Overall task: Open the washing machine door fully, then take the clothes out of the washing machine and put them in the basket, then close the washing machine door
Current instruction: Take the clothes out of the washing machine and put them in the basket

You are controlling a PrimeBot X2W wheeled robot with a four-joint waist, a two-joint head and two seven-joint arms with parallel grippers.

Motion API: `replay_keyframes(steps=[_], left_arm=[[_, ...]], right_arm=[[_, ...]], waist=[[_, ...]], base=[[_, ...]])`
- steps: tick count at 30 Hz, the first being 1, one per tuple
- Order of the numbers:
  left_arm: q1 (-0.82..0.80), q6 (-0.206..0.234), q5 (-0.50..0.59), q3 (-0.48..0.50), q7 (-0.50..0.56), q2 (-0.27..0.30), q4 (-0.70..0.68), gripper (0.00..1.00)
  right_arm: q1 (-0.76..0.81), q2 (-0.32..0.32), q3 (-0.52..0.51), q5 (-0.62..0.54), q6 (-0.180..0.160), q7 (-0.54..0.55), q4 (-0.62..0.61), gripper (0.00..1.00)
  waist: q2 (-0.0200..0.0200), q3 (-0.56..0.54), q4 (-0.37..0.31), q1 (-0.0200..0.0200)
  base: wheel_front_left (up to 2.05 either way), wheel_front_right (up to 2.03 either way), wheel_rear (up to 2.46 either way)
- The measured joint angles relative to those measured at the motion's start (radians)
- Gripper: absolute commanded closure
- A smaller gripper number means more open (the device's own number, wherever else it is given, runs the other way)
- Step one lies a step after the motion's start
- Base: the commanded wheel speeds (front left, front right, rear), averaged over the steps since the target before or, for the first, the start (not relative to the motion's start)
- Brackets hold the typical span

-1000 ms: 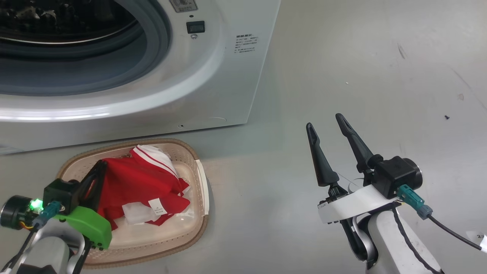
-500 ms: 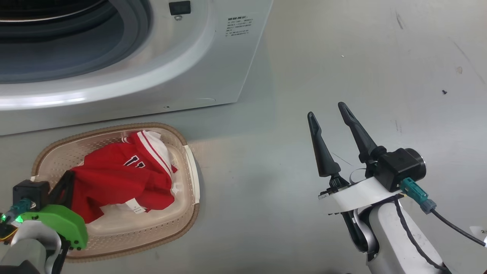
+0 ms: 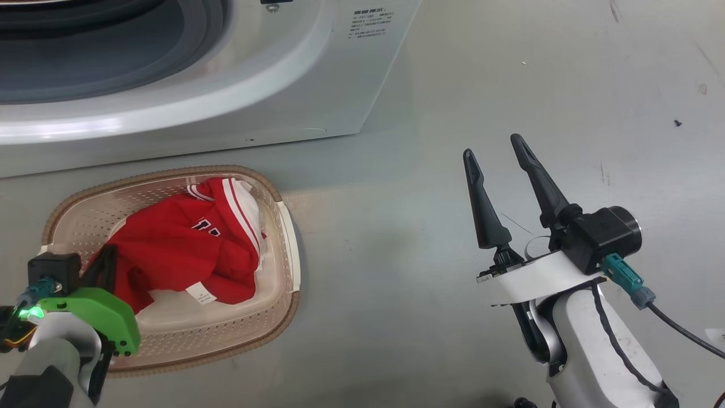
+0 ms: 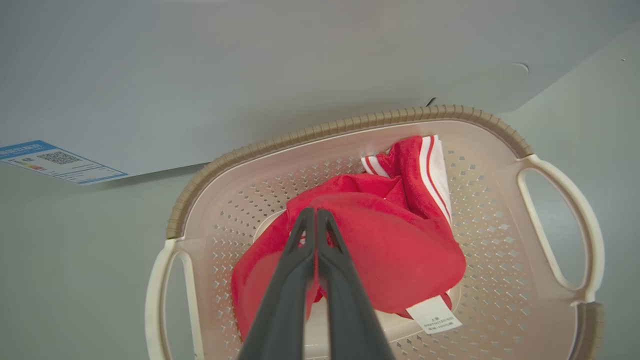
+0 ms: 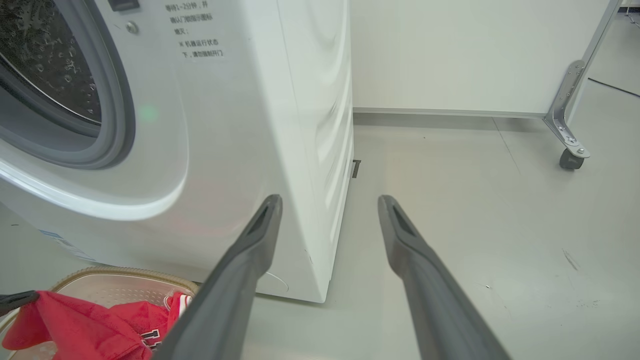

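Observation:
The cream basket [image 3: 286,238] sits on the floor just in front of the white washing machine [image 3: 238,107], whose round opening shows its grey gasket [image 3: 209,34]. Red clothes [image 3: 187,249] with white striped trim lie in the basket. My left gripper [image 3: 107,262] is over the basket's near left side, shut on a fold of the clothes [image 4: 400,240]; its tips [image 4: 311,214] pinch the cloth above the basket's rim [image 4: 350,122]. My right gripper [image 3: 493,144] hovers open and empty over bare floor to the right, also shown as right gripper [image 5: 327,200]. The washing machine door is out of view.
The machine's right front corner [image 5: 320,225] stands just left of my right fingers. A white wall panel on a metal leg with a caster [image 5: 570,160] is at the far right. A blue label [image 4: 55,160] is on the machine's lower front. Open grey floor [image 3: 425,283] lies between basket and right arm.
The head camera has tilted down, shifting the scene up. My left gripper has come lower and nearer with the red cloth, which now lies flatter in the basket. The right gripper stays open.

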Motion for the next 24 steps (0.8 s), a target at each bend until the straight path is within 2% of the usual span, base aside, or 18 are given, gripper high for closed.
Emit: replay_keyframes(steps=[7, 8, 9, 10, 11, 24], left_arm=[[-0.017, 0.0, 0.0, -0.006, -0.008, -0.004, 0.05, 1.0], [-0.023, 0.0, 0.0, -0.007, -0.01, -0.004, 0.058, 0.94], [-0.029, 0.0, 0.0, -0.007, -0.011, -0.004, 0.066, 0.63], [-0.033, 0.0, 0.0, -0.007, -0.015, -0.004, 0.069, 0.19], [-0.037, 0.0, 0.0, -0.007, -0.019, -0.004, 0.073, 0.0], [-0.052, 0.0, 0.0, -0.002, -0.058, -0.024, 0.139, 0.0]], right_arm=[[0.0, 0.0, 0.002, 0.0, 0.0, 0.0, 0.001, 0.0], [-0.001, 0.0, 0.002, 0.0, 0.0, 0.0, 0.002, 0.0], [-0.001, 0.0, 0.002, 0.0, -0.001, 0.0, 0.002, 0.0], [-0.002, 0.0, 0.002, 0.0, -0.001, 0.0, 0.002, 0.0], [-0.004, 0.0, 0.002, 0.0, -0.001, 0.0, 0.004, 0.0], [-0.016, -0.001, -0.008, 0.002, 0.0, 0.0, 0.026, 0.0]], waist=[[0.0, 0.004, 0.005, 0.0], [0.0, 0.004, 0.005, 0.0], [0.0, 0.003, 0.006, 0.0], [0.0, 0.002, 0.006, 0.0], [0.0, 0.001, 0.006, 0.0], [0.0, -0.066, 0.018, 0.0]], base=[[0.0, 0.0, 0.0], [0.0, 0.0, 0.0], [0.0, 0.0, 0.0], [0.0, 0.0, 0.0], [0.0, 0.0, 0.0], [0.0, 0.0, 0.0]])
